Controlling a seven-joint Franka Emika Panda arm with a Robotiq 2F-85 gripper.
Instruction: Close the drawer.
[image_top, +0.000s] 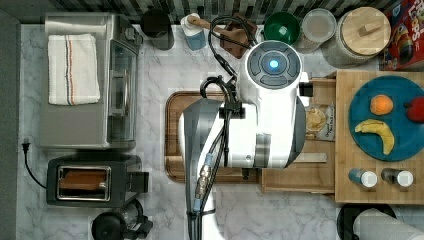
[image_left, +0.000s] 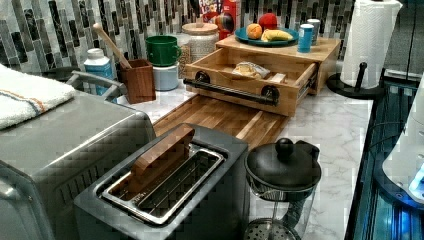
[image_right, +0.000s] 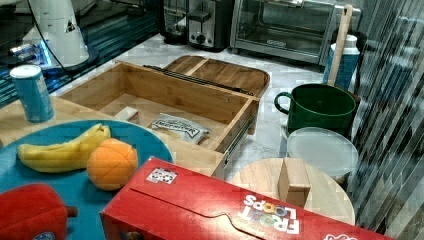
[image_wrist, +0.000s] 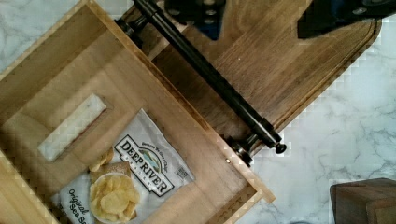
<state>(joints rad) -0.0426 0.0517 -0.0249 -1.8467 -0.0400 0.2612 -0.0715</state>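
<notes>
Light-wood drawer (image_left: 240, 75) stands pulled out over the cutting board (image_left: 220, 117); my arm (image_top: 260, 115) hides most of it from above. Gripper (image_wrist: 261, 14) hovers, fingers apart, above the handle (image_wrist: 210, 77).

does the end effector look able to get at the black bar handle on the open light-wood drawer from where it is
Probably yes. The end effector hangs well above the black bar handle of the light-wood drawer, and nothing stands between them.

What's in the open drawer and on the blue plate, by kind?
Chip bag, in the drawer: 1
White bar, in the drawer: 1
Banana, on the blue plate: 1
Orange, on the plate: 1
Red item, on the plate: 1
Total: 5
</notes>
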